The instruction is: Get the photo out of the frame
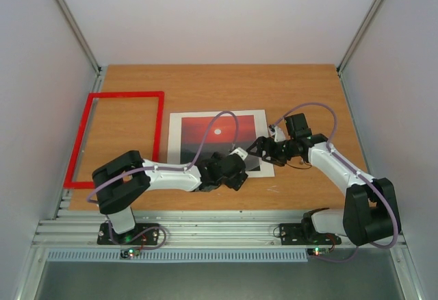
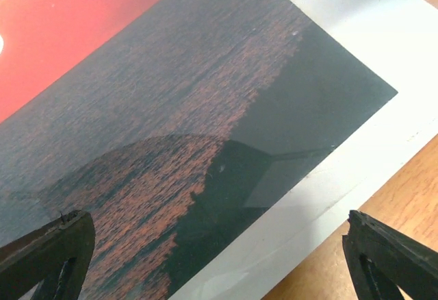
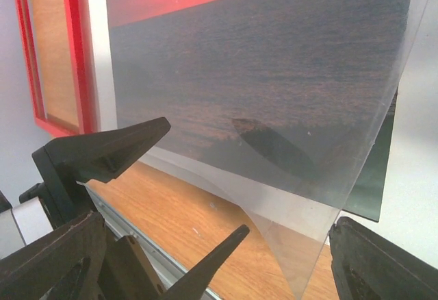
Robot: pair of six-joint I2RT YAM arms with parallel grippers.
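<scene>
The photo [image 1: 215, 132], a sunset print with a white border, lies flat in the middle of the table. The red frame [image 1: 116, 139] lies to its left with bare wood showing through it, apart from the photo. My left gripper [image 1: 229, 170] hovers open over the photo's near edge; its fingers [image 2: 48, 252] straddle the dark sea [image 2: 137, 108] and hold nothing. My right gripper [image 1: 263, 151] is open at the near right corner. A clear sheet [image 3: 321, 197] curls up off the photo [image 3: 239, 53] there, its corner hanging between the right fingers [image 3: 383, 259].
The white border [image 2: 356, 33] surrounds the print. In the right wrist view the red frame [image 3: 75, 53] shows at the upper left, and the left gripper's black fingers [image 3: 102, 149] point in from the left. A metal rail [image 1: 219, 228] runs along the table's near edge.
</scene>
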